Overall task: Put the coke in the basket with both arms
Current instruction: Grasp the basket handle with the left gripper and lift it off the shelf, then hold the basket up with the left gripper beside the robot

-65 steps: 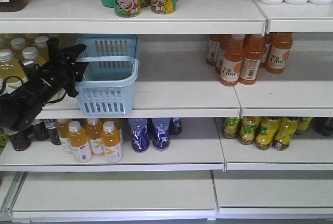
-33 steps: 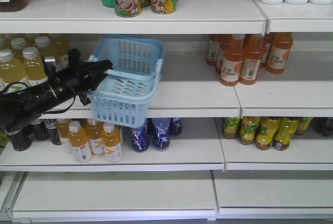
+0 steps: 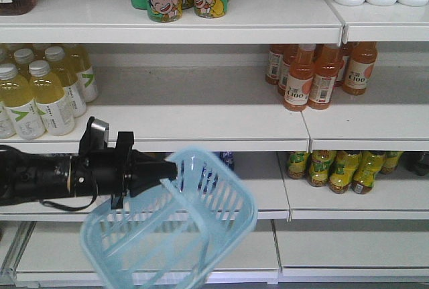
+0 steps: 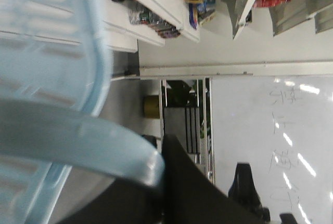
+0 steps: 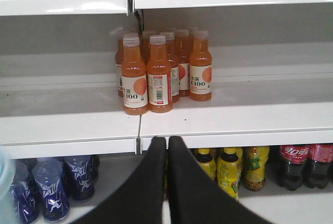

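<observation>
At the lower left, the left gripper (image 3: pixel 169 171) pinches the blue basket (image 3: pixel 224 218) (it hangs tilted), and the right gripper (image 5: pixel 167 148) is pressed shut on nothing.

basket (image 3: pixel 221 198) blurred — bottom edge cut off

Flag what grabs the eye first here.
A light blue slotted plastic basket hangs tilted before the lower shelves, clamped in the black left gripper. The black right gripper, jaws together, faces a cluster of orange drink bottles on the white middle shelf.
</observation>
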### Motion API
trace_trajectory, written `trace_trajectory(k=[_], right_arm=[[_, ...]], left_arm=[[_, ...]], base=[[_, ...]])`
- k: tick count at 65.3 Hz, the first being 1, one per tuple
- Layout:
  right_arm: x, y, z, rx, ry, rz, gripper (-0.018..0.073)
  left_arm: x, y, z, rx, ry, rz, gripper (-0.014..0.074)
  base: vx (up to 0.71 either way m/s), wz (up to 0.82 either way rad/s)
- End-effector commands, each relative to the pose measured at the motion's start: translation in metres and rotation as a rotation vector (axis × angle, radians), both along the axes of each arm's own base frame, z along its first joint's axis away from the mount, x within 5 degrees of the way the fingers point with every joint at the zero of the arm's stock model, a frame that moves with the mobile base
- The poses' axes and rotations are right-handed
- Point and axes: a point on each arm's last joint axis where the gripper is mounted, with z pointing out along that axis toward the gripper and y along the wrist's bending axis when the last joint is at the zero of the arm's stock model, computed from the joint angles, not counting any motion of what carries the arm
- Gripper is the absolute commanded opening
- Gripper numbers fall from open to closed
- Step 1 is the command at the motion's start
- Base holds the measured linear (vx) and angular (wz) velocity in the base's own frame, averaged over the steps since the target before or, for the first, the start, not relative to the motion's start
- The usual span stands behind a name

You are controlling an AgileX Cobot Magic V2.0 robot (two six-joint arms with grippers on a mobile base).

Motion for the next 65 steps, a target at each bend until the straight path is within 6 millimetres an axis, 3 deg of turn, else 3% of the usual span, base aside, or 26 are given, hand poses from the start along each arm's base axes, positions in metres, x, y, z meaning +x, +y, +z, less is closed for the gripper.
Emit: trace_trajectory(k=[1, 11, 24, 37, 52, 65], right_arm=[[-0.001, 0.001, 0.004, -0.014, -0.069, 0.01, -0.0005], [-0.001, 0.001, 0.004, -0.014, -0.069, 0.01, -0.0005], [-0.001, 0.001, 0.004, -0.014, -0.069, 0.01, -0.0005], [-0.001, 0.001, 0.004, -0.014, -0.069, 0.01, -0.0005], [-0.001, 0.001, 0.004, -0.014, -0.069, 0.01, -0.0005], [-0.001, 0.001, 0.004, -0.014, -0.069, 0.01, -0.0005]], left_arm=[[-0.041, -0.01, 0.051, -0.225, -0.095, -0.125, -0.0008], [-0.082, -0.018, 0.077, -0.237, -0.166, -0.188, -0.0008], [-0.126, -0.03, 0.126, -0.305, -0.348, -0.275, -0.0008], [-0.155, -0.032, 0.165, -0.452, -0.458, -0.265, -0.0008], [-0.173, -0.028, 0.179, -0.472, -0.531, -0.294, -0.0008], [-0.169, -0.029, 0.177, -0.439, -0.523, -0.262, -0.0008]], base=[[0.0, 0.0], [0.0, 0.0], [0.0, 0.0], [0.0, 0.0], [0.0, 0.0], [0.0, 0.0]])
